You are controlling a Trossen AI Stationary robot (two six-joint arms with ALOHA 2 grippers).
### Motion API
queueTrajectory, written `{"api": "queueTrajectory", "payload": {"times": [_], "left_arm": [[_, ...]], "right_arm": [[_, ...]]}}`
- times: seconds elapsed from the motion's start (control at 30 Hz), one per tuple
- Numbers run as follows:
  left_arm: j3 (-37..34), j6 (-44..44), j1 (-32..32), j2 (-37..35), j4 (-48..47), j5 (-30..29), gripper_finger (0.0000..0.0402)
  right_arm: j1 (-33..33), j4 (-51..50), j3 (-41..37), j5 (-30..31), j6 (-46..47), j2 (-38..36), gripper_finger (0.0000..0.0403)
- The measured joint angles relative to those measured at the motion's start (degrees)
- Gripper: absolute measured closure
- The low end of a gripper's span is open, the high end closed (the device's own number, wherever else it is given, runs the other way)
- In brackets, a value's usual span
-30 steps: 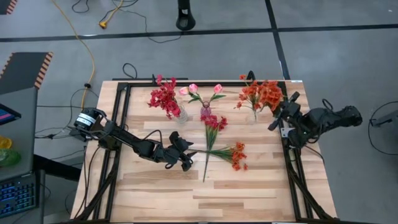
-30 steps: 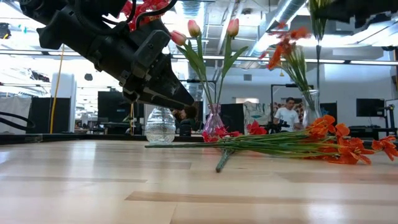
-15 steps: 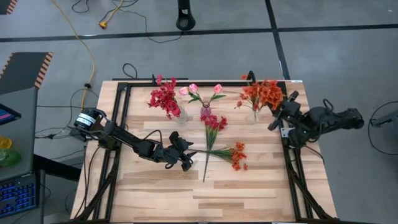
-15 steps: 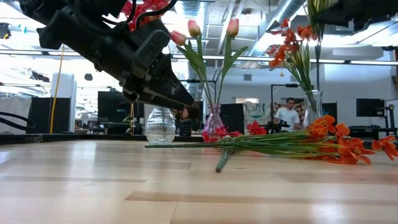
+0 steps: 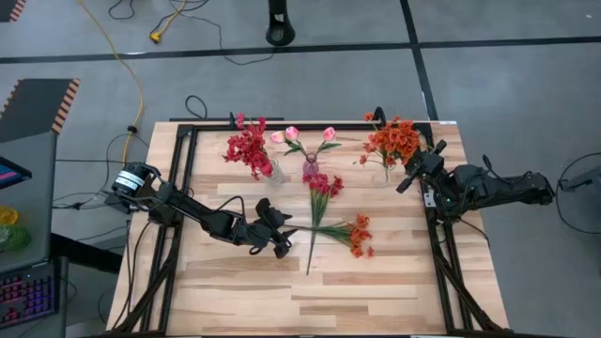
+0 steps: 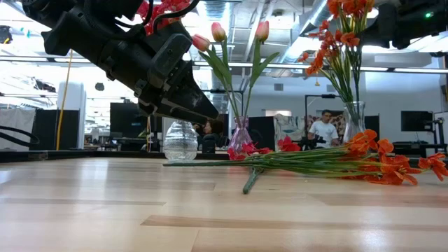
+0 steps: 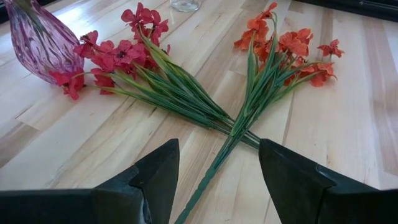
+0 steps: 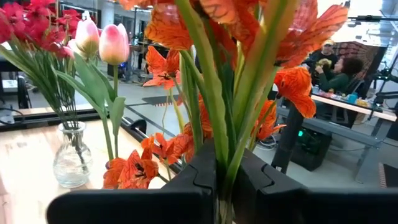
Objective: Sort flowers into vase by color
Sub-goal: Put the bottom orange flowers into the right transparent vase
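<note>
Two flower sprigs lie crossed on the table: a red sprig (image 5: 320,188) and an orange sprig (image 5: 355,235). My left gripper (image 5: 282,246) is open just left of their stems, which cross ahead of its fingers (image 7: 214,168). Neither finger touches the stems. At the far side stand a clear vase with red flowers (image 5: 252,150), a pink vase with pink tulips (image 5: 310,167) and a clear vase (image 6: 353,120) with orange flowers (image 5: 394,139). My right gripper (image 8: 227,180) is shut on orange flower stems above that vase. My right gripper pinches the green stems (image 8: 225,149) of the orange flowers between its two fingers, below the blossoms. The fingers come about level from the table's right side and lie across the stems. The stems stand nearly upright, and their lower ends reach into the clear vase (image 6: 352,112).
A black frame (image 5: 188,169) runs along the table's left, far and right sides. The near half of the table (image 5: 310,300) is bare wood. People (image 6: 324,129) sit in the room beyond the far edge.
My right gripper has shifted slightly toward the table's left with the orange flowers. They have stayed nearly upright, and the blossoms now stand lower over the clear vase. My left arm has kept still.
</note>
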Motion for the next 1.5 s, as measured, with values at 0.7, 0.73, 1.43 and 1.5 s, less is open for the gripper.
{"api": "queueTrajectory", "payload": {"times": [0.7, 0.73, 1.43, 1.5], "left_arm": [[0.0, 0.01, 0.02, 0.0, -0.01, 0.0, 0.0193], [0.0, 0.01, 0.01, 0.0, -0.01, 0.0, 0.0193], [0.0, 0.01, 0.02, 0.0, -0.01, -0.02, 0.0193], [0.0, 0.01, 0.02, 0.0, -0.01, 0.0, 0.0193]], "right_arm": [[0.0, -0.19, 1.36, 5.67, 1.65, -0.02, 0.0245], [0.01, -0.18, 1.6, 6.43, 1.73, -0.02, 0.0232], [5.8, -23.44, 5.62, 12.0, 25.14, -0.02, 0.0147], [6.36, -23.84, 5.62, 12.0, 25.18, -0.02, 0.0147]]}}
